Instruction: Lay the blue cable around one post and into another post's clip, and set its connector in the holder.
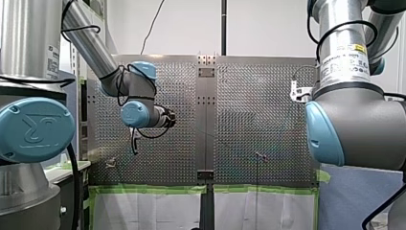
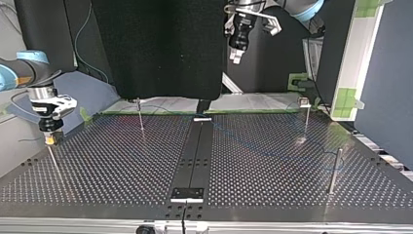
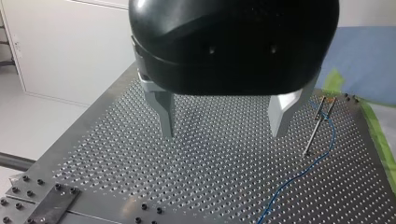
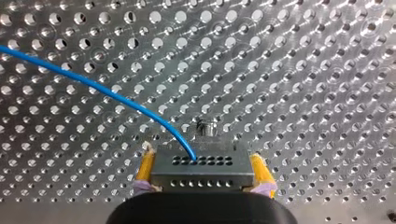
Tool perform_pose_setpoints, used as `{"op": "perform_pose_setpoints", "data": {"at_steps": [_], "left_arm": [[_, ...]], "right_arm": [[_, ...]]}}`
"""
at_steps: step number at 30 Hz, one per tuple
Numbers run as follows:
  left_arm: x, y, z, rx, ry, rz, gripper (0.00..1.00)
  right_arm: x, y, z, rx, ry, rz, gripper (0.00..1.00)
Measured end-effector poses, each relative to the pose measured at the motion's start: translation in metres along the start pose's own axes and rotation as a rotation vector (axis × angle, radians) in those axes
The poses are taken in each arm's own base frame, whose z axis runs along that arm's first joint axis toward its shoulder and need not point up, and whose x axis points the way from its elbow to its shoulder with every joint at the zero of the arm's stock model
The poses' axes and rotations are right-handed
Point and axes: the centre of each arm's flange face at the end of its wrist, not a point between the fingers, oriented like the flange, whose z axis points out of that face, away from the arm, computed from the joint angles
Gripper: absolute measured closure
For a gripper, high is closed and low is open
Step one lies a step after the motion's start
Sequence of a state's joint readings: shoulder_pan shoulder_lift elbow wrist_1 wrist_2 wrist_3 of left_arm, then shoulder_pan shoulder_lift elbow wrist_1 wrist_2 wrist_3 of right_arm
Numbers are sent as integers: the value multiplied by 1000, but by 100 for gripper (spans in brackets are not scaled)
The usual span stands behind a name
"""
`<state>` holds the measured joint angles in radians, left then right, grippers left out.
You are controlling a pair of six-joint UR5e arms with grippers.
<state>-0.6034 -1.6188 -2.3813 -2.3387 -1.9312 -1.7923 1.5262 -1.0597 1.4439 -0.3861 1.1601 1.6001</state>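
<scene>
1. Our right gripper [image 4: 203, 164]: its yellow pads [image 4: 145, 167] are clamped on the two ends of a grey rectangular connector block [image 4: 201, 176] with two rows of small holes. In the top view it hangs low at the left, directly over a thin metal post.

2. Thin blue cable [image 4: 93, 84]: one end enters the upper row of holes in the connector block. From there it arcs away over the perforated metal table [image 3: 116, 154]. In the left wrist view a stretch of it lies on the table and curves close by item 5. We cannot tell whether it sits in the clip.

3. Round metal stud [image 4: 208, 127]: it stands on the table just ahead of the held connector block. We cannot tell whether the two touch.

4. Our left gripper [image 3: 224, 133]: black body, two bare metal fingers [image 3: 166, 119] spread wide with nothing between them. In the top view it is raised well above the table's far side.

5. Slim metal post with a clip at its head [image 3: 314, 133]: it stands upright beside our left gripper, apart from its fingers.

6. Thicker plain metal post [image 2: 333, 170]: it stands upright at the top view's right, near the table edge.

7. Black centre strip [image 2: 195, 151]: it runs down the middle of the table.
</scene>
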Motion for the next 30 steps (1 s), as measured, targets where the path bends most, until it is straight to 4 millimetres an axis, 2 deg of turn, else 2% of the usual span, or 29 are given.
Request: {"op": "perform_pose_setpoints", "data": {"at_steps": [22, 30], "left_arm": [[0, 0, 0, 3, 0, 0, 0], [0, 0, 0, 2, -1, 0, 0]], "right_arm": [[0, 4, 1, 0, 1, 7, 100], [-1, -4, 3, 41, 9, 2, 100]]}}
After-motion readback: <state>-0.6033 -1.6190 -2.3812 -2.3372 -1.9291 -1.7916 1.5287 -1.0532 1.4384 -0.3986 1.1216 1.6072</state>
